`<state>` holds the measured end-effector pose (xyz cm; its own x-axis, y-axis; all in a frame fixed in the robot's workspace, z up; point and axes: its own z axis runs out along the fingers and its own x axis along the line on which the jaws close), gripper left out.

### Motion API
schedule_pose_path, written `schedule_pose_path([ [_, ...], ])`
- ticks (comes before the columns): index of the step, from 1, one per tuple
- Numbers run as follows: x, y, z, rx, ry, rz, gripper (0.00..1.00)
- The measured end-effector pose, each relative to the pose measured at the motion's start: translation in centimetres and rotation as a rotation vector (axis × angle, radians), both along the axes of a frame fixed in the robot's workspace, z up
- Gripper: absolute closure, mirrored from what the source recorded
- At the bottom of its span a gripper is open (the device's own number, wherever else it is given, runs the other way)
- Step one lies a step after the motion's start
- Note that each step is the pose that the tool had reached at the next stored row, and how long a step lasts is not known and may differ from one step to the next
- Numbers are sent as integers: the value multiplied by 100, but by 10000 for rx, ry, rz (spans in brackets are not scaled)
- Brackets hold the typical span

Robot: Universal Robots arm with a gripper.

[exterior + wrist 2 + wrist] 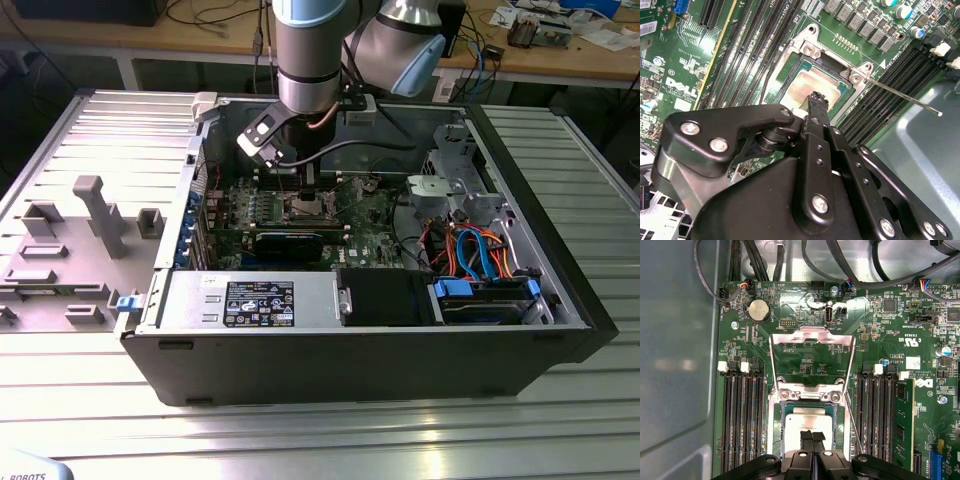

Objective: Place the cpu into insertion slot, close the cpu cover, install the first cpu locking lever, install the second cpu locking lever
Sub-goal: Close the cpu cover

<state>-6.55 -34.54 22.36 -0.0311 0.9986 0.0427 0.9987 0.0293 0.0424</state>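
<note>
Placing seemingly done: gripper (812,434), pinched together and empty, over seated cpu (797,420); cpu cover (812,336) beyond (raised open), wanting tipping down.

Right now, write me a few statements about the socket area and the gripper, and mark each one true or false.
1. The cpu lies in the insertion slot. True.
2. The cpu cover is closed down over the cpu. False: it is flipped open, swung back away from the slot, and the chip's top is bare.
3. The gripper has its fingers spread wide apart. False: the fingers are together, with the tip over the cpu.
4. Long memory slots run along both sides of the insertion slot. True.
</note>
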Motion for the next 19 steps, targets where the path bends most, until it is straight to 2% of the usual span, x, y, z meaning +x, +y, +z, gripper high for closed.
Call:
schedule_pose_path([
  [19, 0, 0, 55, -3, 0, 0, 89],
])
